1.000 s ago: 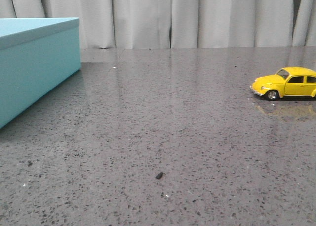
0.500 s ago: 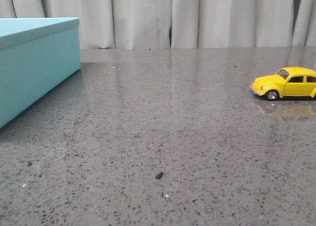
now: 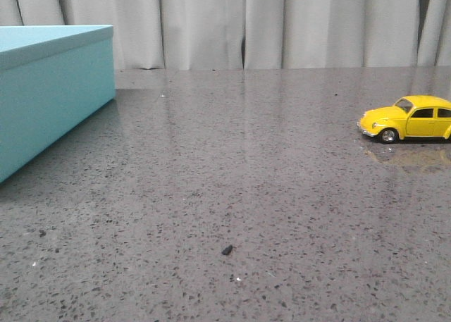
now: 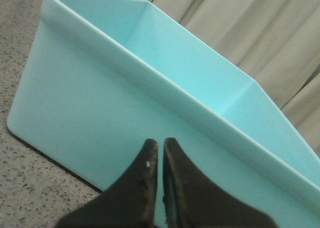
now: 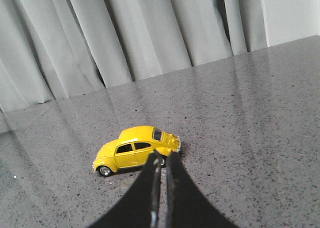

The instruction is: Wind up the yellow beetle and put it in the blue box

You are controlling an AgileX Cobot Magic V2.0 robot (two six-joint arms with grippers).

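Grey speckled worktop (image 3: 246,167): yellow beetle (image 3: 407,118) far right, blue box (image 3: 49,89) far left. Left gripper (image 4: 160,149) pinched empty; right gripper (image 5: 163,160) likewise.

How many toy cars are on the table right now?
1: the yellow beetle stands on the table's right side, far from the blue box at the left. None other shows.

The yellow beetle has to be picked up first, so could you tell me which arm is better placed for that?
The right. Its gripper is shut and points at the yellow beetle on the table's right side, while the left gripper faces the blue box.
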